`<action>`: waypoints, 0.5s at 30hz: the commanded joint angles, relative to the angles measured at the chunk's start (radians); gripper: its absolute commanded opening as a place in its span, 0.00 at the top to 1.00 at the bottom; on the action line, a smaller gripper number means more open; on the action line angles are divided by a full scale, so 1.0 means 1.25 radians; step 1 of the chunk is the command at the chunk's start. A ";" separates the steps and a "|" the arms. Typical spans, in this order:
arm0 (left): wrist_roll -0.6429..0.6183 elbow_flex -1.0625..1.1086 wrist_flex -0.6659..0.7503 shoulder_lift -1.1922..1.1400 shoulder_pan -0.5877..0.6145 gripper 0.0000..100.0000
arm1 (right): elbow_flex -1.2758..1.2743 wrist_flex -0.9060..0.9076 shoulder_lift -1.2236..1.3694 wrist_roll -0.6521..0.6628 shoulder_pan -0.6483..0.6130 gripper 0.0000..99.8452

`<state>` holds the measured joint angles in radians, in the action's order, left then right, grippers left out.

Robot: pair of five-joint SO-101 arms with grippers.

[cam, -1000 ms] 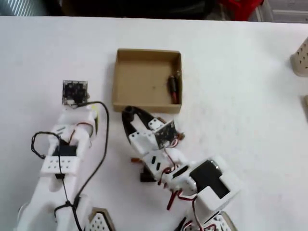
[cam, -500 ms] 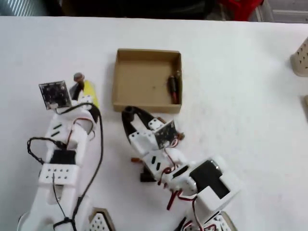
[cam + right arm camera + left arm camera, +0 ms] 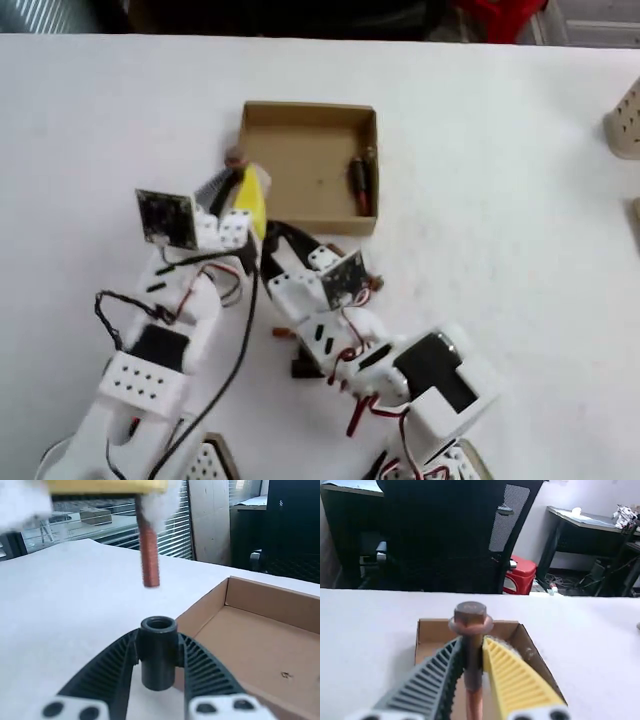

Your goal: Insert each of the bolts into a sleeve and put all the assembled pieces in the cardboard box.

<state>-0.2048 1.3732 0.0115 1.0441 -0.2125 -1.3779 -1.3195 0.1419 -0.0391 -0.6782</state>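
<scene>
Two loaded arms, tips meeting just beside the cardboard box (image 3: 290, 165). Clamped in the left gripper (image 3: 472, 642): copper bolt (image 3: 471, 617), shank pinched between grey and yellow fingers, flanged head up, threaded end pointing down. Closed around the black sleeve (image 3: 158, 655): right gripper (image 3: 158, 640), bore facing up, low by the box's near wall; contact with the counter (image 3: 500, 200) impossible to tell.

From the right wrist view, bolt tip hanging above the sleeve mouth, apart from it and slightly off to one side of the bore. Likely reason for the pose: sleeve kept upright and steady as a socket, bolt carried vertical for a straight drop in. Judged step: lining up before insertion, nothing mated yet. Probably needs a small sideways correction, then a straight descent. Risk of catching on the sleeve rim if tilted or off-centre.

One finished piece (image 3: 361, 180) already in the box, lying along a side wall.

Surface: plain white matte counter, black cable (image 3: 235, 350) trailing along the left arm. Room behind: black mesh office chair (image 3: 450, 535), red bin (image 3: 520, 575) on the floor, dark desk (image 3: 590, 525), window blinds (image 3: 170, 530).
</scene>
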 commanded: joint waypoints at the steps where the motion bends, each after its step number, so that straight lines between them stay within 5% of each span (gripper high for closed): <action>1: -0.004 0.012 0.023 0.042 -0.052 0.98 | 0.025 -0.017 -0.003 -0.004 -0.008 0.98; 15: -0.004 0.036 0.023 0.014 -0.026 0.98 | 0.012 -0.017 -0.003 -0.004 -0.019 0.98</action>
<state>-0.2048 1.4331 0.0115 1.0871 -0.2677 -1.3779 -1.3195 0.1419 -0.0391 -0.6828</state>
